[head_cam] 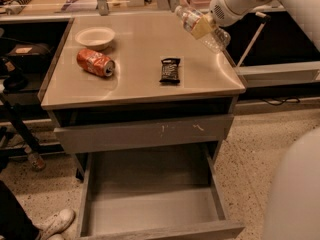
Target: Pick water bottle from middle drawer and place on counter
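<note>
The water bottle (216, 39), clear with a white cap, hangs tilted above the right rear part of the counter (135, 84). My gripper (202, 27) is shut on its middle, and the arm reaches in from the upper right. The bottle is in the air and does not touch the counter. The middle drawer (150, 211) is pulled out wide at the bottom, and its grey floor is bare.
On the counter lie a dented red soda can (95, 62), a white bowl (95, 36) and a dark snack bar (170, 70). A shut drawer front with pale scratches (145, 132) sits above the open drawer. A shoe (55, 221) is at the lower left.
</note>
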`<state>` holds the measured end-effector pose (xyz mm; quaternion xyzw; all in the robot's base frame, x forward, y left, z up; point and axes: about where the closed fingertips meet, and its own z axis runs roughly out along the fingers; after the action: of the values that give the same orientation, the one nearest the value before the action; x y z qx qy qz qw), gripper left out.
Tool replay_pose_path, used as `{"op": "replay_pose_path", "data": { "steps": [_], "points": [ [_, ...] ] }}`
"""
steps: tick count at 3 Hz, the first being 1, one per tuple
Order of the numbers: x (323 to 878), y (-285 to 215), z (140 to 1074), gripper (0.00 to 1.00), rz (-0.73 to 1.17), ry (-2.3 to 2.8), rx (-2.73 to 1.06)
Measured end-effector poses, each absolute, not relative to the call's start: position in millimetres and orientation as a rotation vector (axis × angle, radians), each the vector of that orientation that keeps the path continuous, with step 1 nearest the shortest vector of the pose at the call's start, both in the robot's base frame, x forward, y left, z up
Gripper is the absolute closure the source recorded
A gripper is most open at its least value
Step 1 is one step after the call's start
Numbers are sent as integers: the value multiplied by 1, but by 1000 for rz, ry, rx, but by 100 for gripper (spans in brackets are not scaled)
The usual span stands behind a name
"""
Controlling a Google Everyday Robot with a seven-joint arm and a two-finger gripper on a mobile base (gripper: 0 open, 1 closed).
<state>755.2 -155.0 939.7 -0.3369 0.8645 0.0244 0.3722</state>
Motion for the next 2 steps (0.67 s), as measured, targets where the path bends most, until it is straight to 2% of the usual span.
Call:
{"op": "replay_pose_path", "data": {
  "steps": [2],
  "points": [
    [815, -127, 931, 100, 64, 2188, -912]
  ]
}}
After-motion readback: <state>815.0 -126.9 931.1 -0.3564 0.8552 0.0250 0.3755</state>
